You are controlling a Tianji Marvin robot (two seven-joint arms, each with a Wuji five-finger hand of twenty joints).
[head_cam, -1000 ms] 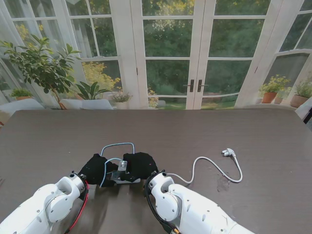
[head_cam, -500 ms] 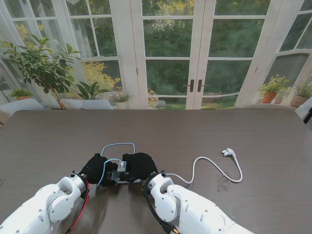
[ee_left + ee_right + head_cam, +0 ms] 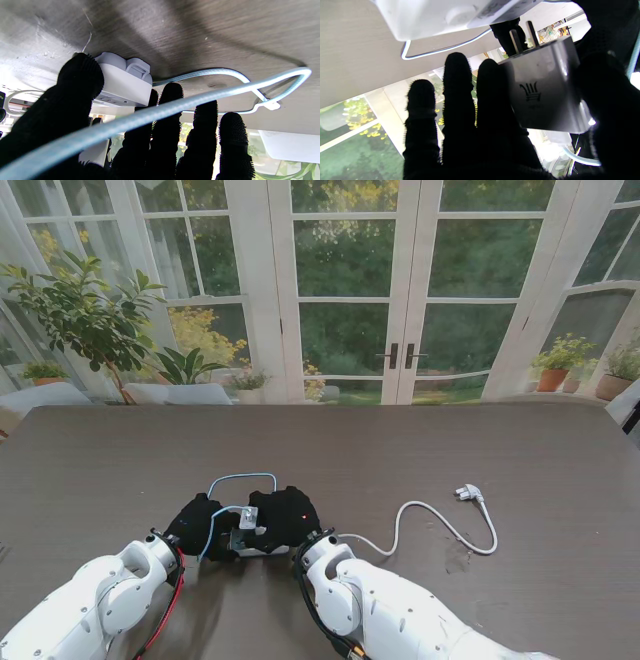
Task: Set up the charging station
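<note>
A white power strip (image 3: 248, 544) (image 3: 125, 85) lies on the dark table between my two black-gloved hands. My left hand (image 3: 197, 525) is shut on it, thumb (image 3: 77, 82) on one side and fingers behind. My right hand (image 3: 287, 517) is shut on a grey charger brick (image 3: 249, 519) (image 3: 545, 95). The brick's two prongs (image 3: 522, 35) point at the strip (image 3: 440, 15) and stand just clear of it. A pale blue cable (image 3: 240, 477) (image 3: 200, 97) loops from the charger over my left hand.
The strip's white cord (image 3: 420, 515) snakes right across the table to its plug (image 3: 467, 493). Glass doors and potted plants stand beyond the table's far edge (image 3: 320, 406).
My right hand has shifted slightly left and farther from me, carrying the charger closer over the strip. The left hand has stayed put.
</note>
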